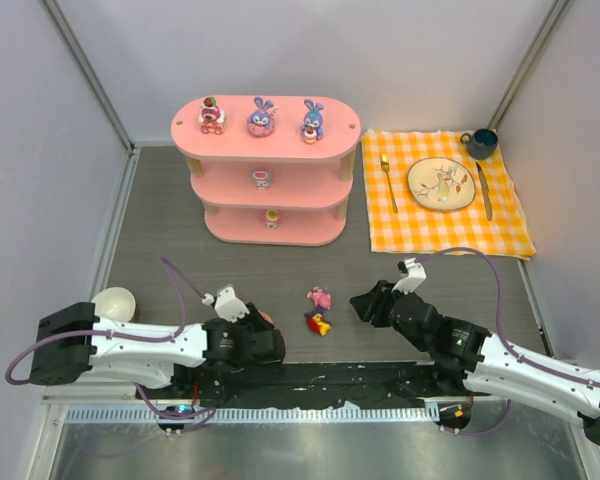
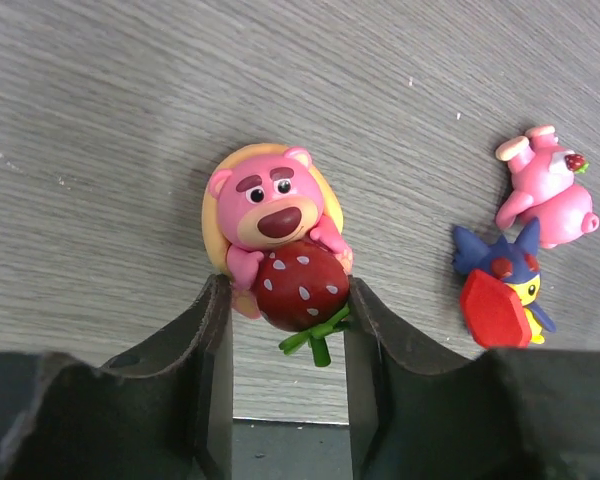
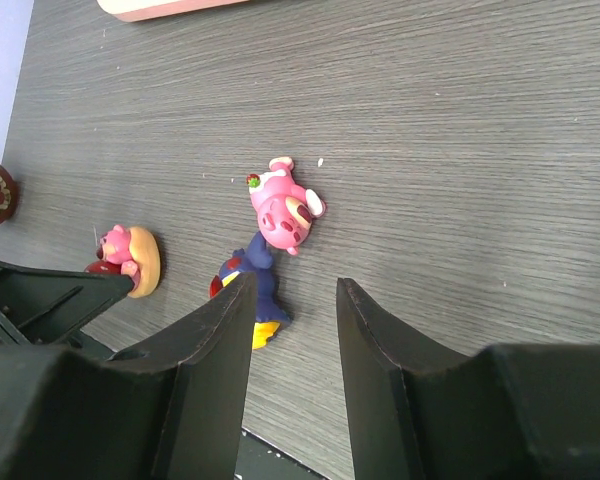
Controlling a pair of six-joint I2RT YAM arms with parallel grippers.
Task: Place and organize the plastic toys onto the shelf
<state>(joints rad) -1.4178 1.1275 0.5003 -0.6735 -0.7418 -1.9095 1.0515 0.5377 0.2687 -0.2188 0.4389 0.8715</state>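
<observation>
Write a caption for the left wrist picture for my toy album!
Pink plastic strawberry-hugging bear toy pinched by the left end effector on the grey wood-grain table.

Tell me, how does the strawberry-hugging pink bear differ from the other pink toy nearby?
The strawberry bear sits between the left gripper's fingers; the other pink toy lies free. The bear has a yellow backing and a big strawberry; the other only a tiny one. Both are pink.
</observation>
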